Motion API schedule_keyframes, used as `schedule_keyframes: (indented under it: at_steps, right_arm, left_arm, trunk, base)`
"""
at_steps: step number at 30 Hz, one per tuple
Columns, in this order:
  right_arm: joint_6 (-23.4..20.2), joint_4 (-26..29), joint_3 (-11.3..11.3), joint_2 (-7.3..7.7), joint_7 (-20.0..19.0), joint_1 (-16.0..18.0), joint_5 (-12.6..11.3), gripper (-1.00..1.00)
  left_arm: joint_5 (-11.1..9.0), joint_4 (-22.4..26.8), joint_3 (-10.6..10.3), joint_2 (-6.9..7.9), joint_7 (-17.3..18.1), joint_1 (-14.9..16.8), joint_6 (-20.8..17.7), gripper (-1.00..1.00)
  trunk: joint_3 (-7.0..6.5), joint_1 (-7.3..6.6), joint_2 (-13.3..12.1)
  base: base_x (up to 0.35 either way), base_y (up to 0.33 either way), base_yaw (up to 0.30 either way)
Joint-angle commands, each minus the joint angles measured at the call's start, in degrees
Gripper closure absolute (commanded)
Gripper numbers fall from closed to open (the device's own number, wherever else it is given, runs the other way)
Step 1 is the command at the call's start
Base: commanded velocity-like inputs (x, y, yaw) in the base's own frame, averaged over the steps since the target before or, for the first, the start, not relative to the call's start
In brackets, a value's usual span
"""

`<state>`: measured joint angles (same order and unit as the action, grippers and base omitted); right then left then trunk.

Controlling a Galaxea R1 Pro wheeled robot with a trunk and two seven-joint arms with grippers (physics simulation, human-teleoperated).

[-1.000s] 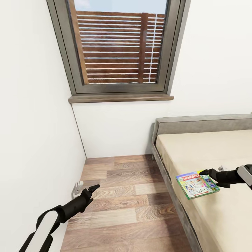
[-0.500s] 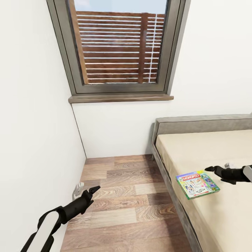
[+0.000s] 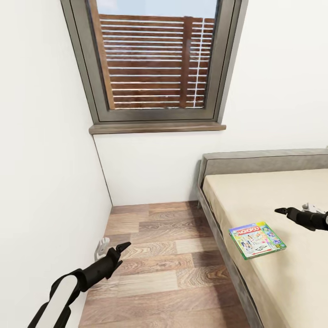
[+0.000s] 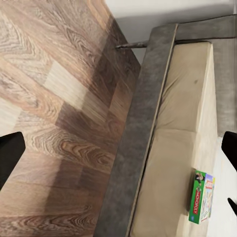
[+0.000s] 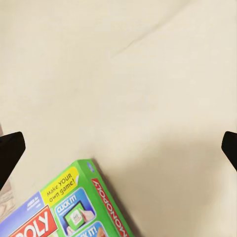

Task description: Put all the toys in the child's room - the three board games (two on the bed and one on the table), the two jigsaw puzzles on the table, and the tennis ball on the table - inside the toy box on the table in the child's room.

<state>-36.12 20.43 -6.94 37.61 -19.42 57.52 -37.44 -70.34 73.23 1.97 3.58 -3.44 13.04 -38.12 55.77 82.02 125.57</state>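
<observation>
A green-edged, white-faced Monopoly board game lies flat on the beige bed, close to the mattress's near side edge. My right gripper hovers open above the mattress, a short way beyond and to the right of the box, not touching it. The right wrist view has the box's corner below the open right gripper, with bare bedsheet between the fingers. My left gripper hangs open over the wood floor beside the left wall. The left wrist view catches the board game far off on the bed.
A grey upholstered bed frame borders a narrow strip of wood-plank floor between the bed and the white left wall. A window with a wooden sill sits in the far wall. A small white fitting is part of my left arm's wrist.
My right gripper has drawn back to the right and slightly upward, away from the board game's far edge. The box lies where it was. The left arm has barely moved.
</observation>
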Motion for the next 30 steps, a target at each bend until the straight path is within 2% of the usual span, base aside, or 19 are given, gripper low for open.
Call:
schedule_keyframes:
  at_steps: [1,30]
  right_arm:
    - [-0.1,0.0,-0.3,0.06,-0.2,0.0,-0.1,-1.00]
    - [-0.1,0.0,-0.3,0.06,-0.2,0.0,-0.1,-1.00]
  left_arm:
    - [-0.5,0.1,0.1,-0.01,-0.4,0.0,-0.3,-1.00]
    - [-0.5,0.1,0.1,-0.01,-0.4,0.0,-0.3,-1.00]
  trunk:
    - [0.05,-0.01,0.0]
    - [0.05,-0.01,0.0]
  base:
    - [0.000,0.000,0.000]
    - [0.000,0.000,0.000]
